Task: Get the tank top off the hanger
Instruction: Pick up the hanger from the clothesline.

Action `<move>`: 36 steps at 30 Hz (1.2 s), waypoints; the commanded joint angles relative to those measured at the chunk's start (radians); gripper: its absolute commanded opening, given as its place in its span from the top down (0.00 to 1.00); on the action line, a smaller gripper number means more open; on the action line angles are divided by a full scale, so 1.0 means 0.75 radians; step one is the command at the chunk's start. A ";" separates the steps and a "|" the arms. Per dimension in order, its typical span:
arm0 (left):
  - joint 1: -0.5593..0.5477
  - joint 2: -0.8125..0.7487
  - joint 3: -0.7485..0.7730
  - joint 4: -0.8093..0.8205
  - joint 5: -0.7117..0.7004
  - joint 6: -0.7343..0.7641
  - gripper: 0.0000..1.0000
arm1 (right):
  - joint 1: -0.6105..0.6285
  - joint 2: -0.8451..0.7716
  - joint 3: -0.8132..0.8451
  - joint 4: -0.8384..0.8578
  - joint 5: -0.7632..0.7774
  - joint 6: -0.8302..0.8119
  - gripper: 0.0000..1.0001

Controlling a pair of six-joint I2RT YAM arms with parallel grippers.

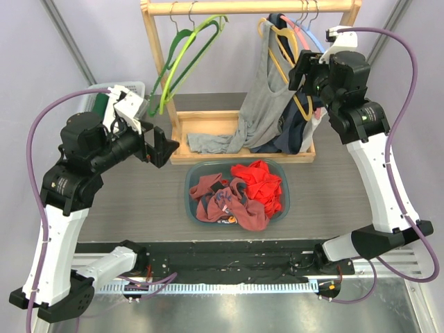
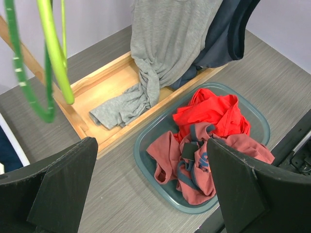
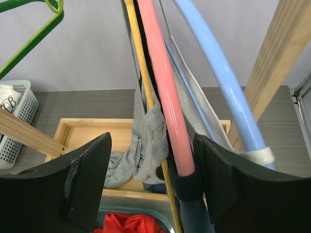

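On the wooden clothes rack (image 1: 250, 7), the grey cotton tank top (image 3: 146, 145) hangs from a thin yellow hanger (image 3: 141, 73), beside a pink plastic hanger (image 3: 163, 87), between the spread, unclenched fingers of the right gripper (image 3: 151, 141), while the left gripper (image 2: 151, 145) hovers released near the rack's left post.

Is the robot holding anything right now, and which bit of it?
Nothing is held. The left gripper is open and empty. The right gripper has its jaws open around the pink hanger and yellow hanger, not clamped.
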 commanded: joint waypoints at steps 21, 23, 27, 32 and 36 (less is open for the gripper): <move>0.006 0.015 0.005 0.034 0.062 -0.004 0.00 | -0.007 -0.129 0.023 0.174 -0.508 0.061 0.27; 0.004 0.015 0.003 0.034 0.060 -0.004 0.00 | -0.007 -0.121 0.007 0.166 -0.494 0.065 0.25; 0.006 0.007 0.001 0.036 0.060 -0.002 0.00 | -0.009 -0.109 -0.010 0.150 -0.447 0.063 0.19; 0.004 0.003 -0.003 0.034 0.058 0.004 0.00 | -0.009 -0.105 -0.014 0.127 -0.402 0.055 0.18; 0.004 -0.001 -0.007 0.036 0.058 0.002 0.00 | -0.009 -0.099 -0.018 0.103 -0.339 0.036 0.17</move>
